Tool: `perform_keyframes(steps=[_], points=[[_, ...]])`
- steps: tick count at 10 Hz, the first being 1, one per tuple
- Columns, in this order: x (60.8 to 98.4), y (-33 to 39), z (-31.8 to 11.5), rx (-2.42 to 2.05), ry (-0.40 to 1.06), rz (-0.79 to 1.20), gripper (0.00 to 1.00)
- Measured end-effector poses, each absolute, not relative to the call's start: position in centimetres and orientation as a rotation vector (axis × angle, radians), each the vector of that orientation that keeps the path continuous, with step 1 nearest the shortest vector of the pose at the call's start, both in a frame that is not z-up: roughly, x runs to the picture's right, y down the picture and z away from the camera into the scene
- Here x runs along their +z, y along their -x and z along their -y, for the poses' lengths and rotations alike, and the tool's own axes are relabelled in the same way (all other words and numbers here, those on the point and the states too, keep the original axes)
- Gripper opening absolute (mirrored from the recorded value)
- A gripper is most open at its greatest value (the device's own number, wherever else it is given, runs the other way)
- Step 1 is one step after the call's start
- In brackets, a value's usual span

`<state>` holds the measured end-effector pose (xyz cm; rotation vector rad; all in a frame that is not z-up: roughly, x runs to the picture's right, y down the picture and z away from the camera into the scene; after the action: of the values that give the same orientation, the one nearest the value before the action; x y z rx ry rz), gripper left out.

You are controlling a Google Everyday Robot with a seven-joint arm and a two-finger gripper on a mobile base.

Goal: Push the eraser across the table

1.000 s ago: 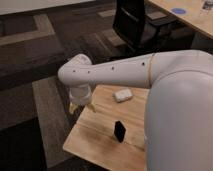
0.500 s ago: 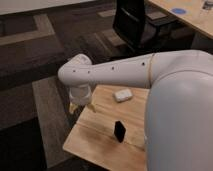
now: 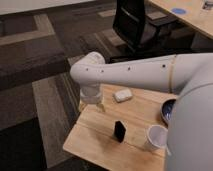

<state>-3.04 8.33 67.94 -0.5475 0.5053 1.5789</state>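
Note:
The eraser (image 3: 119,131), a small black block, stands upright on the light wood table (image 3: 100,142), near its front left part. My white arm reaches in from the right, above the table. My gripper (image 3: 93,104) points down at the table's left edge, just left of and beyond the eraser, and clear of it.
A white cup (image 3: 156,137) stands to the right of the eraser. A small white rounded case (image 3: 122,94) lies at the table's far side. A dark blue bowl (image 3: 167,111) sits at the right. A black office chair (image 3: 132,25) and another pale desk (image 3: 192,17) with a blue disc (image 3: 178,11) stand behind.

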Motion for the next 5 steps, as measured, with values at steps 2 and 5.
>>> perform_keyframes(steps=[2,5], points=[[66.6,-0.4,-8.0,1.585,0.54,-0.501,0.65],[65.4,-3.6,-8.5,1.578,0.524,-0.489,0.65]])
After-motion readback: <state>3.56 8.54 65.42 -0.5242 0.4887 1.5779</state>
